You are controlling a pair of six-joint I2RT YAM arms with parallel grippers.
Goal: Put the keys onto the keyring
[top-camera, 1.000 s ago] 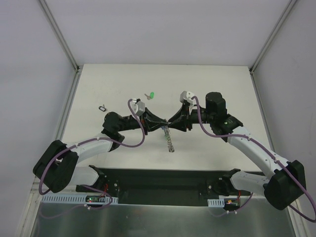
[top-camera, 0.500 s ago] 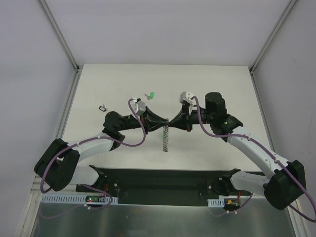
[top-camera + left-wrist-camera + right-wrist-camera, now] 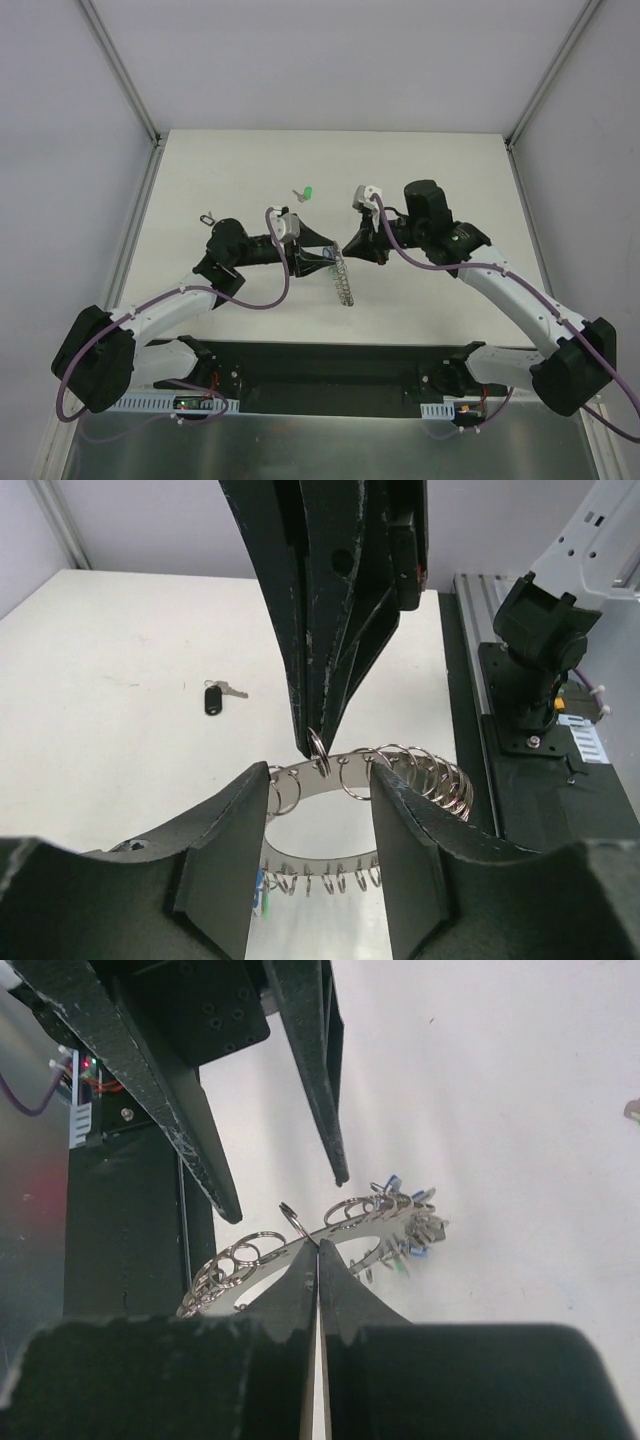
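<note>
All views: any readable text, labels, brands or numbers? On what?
No text can be read in any view.
Left wrist view, white strip by the arm base: fine marks, too blurred to read.
Top view, white strips at the near edge: too small to read.
The keyring and the black key show no markings.

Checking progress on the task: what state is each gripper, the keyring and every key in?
left gripper: open, fingers either side of the keyring, not clamping it.
right gripper: shut on the keyring's band.
keyring: held by the right gripper.
hanging keys: blue and green heads, on the keyring.
black key: lying loose, off the keyring.
green key: lying loose, off the keyring.
</note>
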